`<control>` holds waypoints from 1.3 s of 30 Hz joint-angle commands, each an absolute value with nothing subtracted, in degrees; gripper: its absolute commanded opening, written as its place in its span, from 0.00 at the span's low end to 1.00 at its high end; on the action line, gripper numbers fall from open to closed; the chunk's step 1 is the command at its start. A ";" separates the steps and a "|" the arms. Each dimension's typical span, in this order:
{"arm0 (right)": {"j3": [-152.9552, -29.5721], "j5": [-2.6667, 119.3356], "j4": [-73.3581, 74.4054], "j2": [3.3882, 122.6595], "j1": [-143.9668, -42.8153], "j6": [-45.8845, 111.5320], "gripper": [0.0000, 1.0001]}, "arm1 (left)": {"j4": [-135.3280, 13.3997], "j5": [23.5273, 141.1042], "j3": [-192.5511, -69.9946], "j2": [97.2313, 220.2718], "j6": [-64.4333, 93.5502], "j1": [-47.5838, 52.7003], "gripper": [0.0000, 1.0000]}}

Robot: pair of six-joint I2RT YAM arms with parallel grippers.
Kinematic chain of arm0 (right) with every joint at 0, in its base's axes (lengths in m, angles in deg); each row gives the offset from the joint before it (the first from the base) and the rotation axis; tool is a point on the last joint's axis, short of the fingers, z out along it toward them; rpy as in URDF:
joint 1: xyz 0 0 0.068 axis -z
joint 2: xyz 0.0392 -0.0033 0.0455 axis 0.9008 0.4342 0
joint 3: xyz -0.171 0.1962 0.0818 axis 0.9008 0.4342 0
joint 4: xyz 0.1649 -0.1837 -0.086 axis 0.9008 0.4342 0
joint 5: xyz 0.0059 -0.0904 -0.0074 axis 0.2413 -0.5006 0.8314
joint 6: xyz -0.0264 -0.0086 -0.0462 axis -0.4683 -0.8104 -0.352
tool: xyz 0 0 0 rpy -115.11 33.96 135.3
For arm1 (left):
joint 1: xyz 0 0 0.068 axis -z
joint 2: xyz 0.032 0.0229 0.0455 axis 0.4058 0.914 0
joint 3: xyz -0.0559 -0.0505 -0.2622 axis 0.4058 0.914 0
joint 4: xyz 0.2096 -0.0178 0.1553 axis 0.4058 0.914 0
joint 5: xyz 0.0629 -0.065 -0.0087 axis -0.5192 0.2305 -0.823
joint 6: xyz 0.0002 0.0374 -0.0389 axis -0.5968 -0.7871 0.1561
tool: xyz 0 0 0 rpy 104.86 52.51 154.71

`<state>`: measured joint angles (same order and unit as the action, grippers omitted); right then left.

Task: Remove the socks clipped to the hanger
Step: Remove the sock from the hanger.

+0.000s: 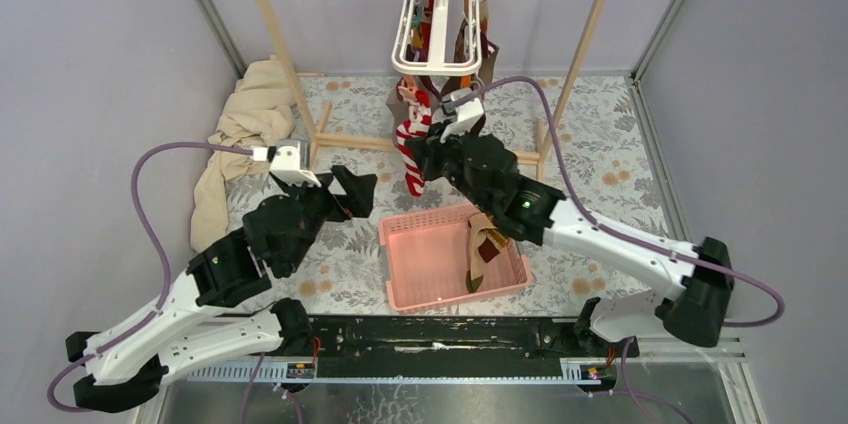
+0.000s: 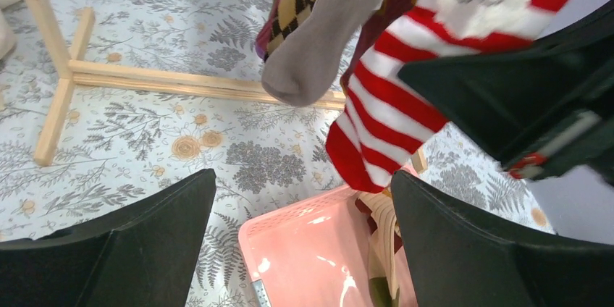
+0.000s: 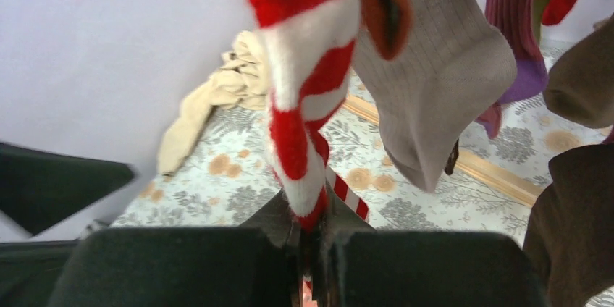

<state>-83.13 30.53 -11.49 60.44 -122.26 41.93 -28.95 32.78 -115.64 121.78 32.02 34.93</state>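
Observation:
The white hanger [image 1: 438, 19] hangs from the rail at the back, with several socks clipped under it. A red-white striped sock [image 1: 413, 139] [image 3: 304, 104] [image 2: 391, 111] dangles lowest, and my right gripper [image 3: 313, 224] [image 1: 425, 159] is shut on its side edge, above the toe. Beside it hang a grey sock [image 3: 434, 82] [image 2: 318, 32], a purple sock [image 3: 518, 24], a brown sock [image 3: 579, 90] and an argyle sock [image 2: 293, 3]. My left gripper [image 2: 304, 242] [image 1: 355, 194] stands open with nothing in it, high over the cloth left of the striped sock.
A pink basket [image 1: 440, 264] [image 2: 304, 256] sits under the hanger's near side with socks [image 1: 483, 244] in it. The wooden frame's foot bar [image 2: 181, 82] lies across the floral cloth. A beige cloth [image 1: 245, 134] is heaped at the back left. Walls close in on both sides.

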 commanded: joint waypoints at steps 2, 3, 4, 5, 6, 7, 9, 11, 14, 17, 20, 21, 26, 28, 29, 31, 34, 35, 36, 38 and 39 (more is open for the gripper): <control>-81.50 39.07 -10.66 52.25 -120.21 47.55 0.00 | -41.15 39.03 -112.59 122.78 25.95 35.21 0.98; -80.85 41.16 -10.40 51.39 -118.89 49.13 0.00 | -42.71 40.20 -112.28 123.33 25.27 35.25 0.98; -79.91 43.72 -10.59 50.40 -117.16 50.96 0.00 | -44.40 41.28 -112.07 123.79 24.70 35.21 0.98; -78.79 46.53 -11.10 49.50 -115.06 53.14 0.00 | -46.08 42.33 -111.76 124.23 24.01 35.19 0.98; -77.69 49.01 -11.84 48.61 -113.05 55.19 0.00 | -47.58 43.45 -111.65 124.66 23.46 35.21 0.98; -76.54 51.69 -12.74 47.56 -111.08 57.16 0.00 | -49.04 44.26 -111.58 125.03 23.04 35.13 0.98; -74.84 55.91 -14.21 46.42 -107.95 60.36 0.00 | -51.46 45.99 -111.57 125.80 22.47 35.06 0.98; -73.47 59.65 -15.94 45.73 -105.62 63.30 0.00 | -54.07 48.49 -111.40 126.30 22.16 34.83 0.98; -72.16 65.49 -18.91 45.73 -102.87 68.57 0.00 | -57.87 52.49 -110.09 126.82 22.22 34.29 0.98; -71.09 70.87 -22.34 46.24 -100.79 73.36 0.00 | -61.68 55.20 -108.18 127.13 22.63 33.79 0.98; -70.37 75.76 -25.33 46.59 -99.77 77.45 0.00 | -64.23 55.99 -106.59 127.48 22.88 33.42 0.98; -70.31 77.00 -26.06 46.70 -99.58 78.60 0.00 | -64.97 56.04 -105.92 127.59 22.78 33.36 0.98; -68.85 81.08 -28.99 46.74 -99.39 83.22 0.00 | -69.15 57.71 -103.27 127.61 22.99 31.55 0.98; -67.75 82.23 -31.03 46.51 -99.31 85.18 0.00 | -70.91 58.98 -102.68 127.79 23.02 30.83 0.98; -67.25 82.73 -32.66 46.46 -99.31 86.07 0.00 | -71.54 59.73 -102.54 128.12 22.94 30.45 0.98; -66.52 83.51 -34.41 46.45 -99.26 87.78 0.00 | -72.05 60.82 -102.61 128.69 22.97 29.72 0.98; -65.85 84.38 -36.55 46.45 -99.18 89.88 0.00 | -72.49 61.84 -102.66 129.17 23.23 28.83 0.98; -65.74 84.84 -37.25 46.58 -99.16 90.58 0.00 | -72.67 62.05 -102.52 129.26 23.28 28.61 0.98; -65.66 85.23 -37.85 46.69 -99.20 91.22 0.00 | -72.92 62.28 -102.40 129.33 23.28 28.51 0.98; -65.40 85.70 -39.29 46.89 -99.19 92.61 0.00 | -73.67 63.15 -102.10 129.66 23.28 28.32 0.98; -65.26 85.75 -39.95 46.97 -99.16 93.15 0.00 | -73.97 63.62 -102.11 129.94 23.28 28.20 0.98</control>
